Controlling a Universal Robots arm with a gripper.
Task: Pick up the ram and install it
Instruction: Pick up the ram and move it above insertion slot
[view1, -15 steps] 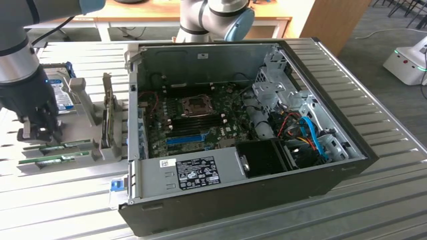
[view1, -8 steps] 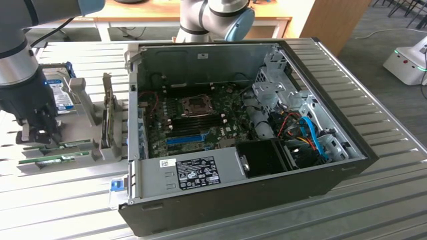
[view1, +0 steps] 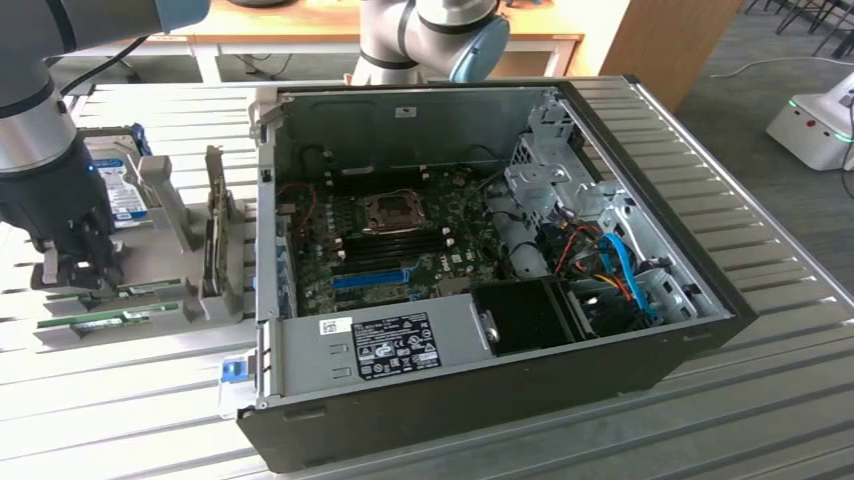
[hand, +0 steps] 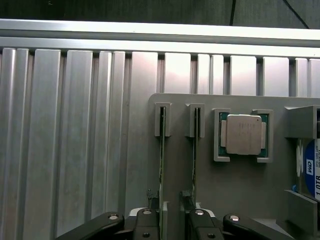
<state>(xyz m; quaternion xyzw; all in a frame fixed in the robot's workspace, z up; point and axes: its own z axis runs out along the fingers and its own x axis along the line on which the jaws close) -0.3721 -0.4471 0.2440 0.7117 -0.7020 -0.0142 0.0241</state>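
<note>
Green ram (hand: 162, 150) stands on edge in tray (hand: 240, 200) slot, exterior view's left, beside case (view1: 534, 380). Gripper (hand: 169, 196) over it, fingers wide, straddling ram; second stick (hand: 194, 150) just outside. Step, likely: pre-grasp, ram unlifted. Grasp needs square closure clear of neighbour.
</note>
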